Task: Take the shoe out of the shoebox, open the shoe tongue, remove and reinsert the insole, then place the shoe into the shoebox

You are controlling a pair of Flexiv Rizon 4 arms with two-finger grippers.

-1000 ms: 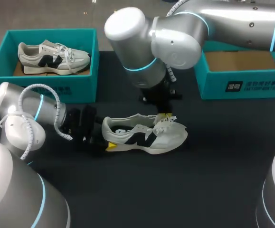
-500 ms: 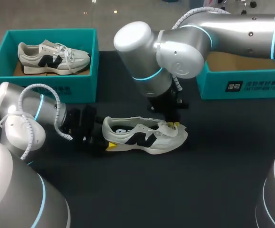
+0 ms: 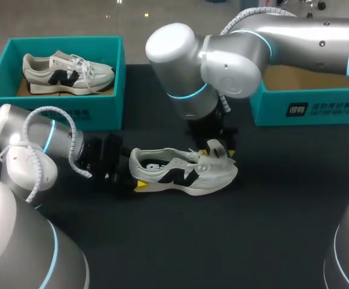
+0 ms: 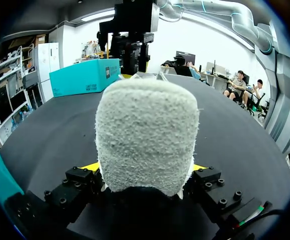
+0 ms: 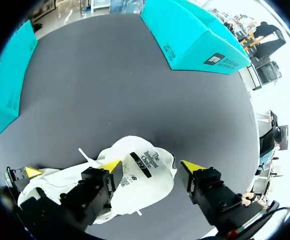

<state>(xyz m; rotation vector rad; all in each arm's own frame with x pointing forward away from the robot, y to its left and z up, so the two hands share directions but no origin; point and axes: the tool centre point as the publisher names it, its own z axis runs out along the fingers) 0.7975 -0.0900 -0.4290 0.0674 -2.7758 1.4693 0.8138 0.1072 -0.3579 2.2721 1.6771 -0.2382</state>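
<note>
Fuzzy rounded shoe (image 4: 147, 135) heel, left pincer (image 4: 145, 167) clamped

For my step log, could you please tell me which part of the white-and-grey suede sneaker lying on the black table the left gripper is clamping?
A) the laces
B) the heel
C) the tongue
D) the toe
B: the left gripper has its yellow-tipped fingers on either side of the fuzzy heel of the white-and-grey sneaker, whose toe end points away from it.
</note>
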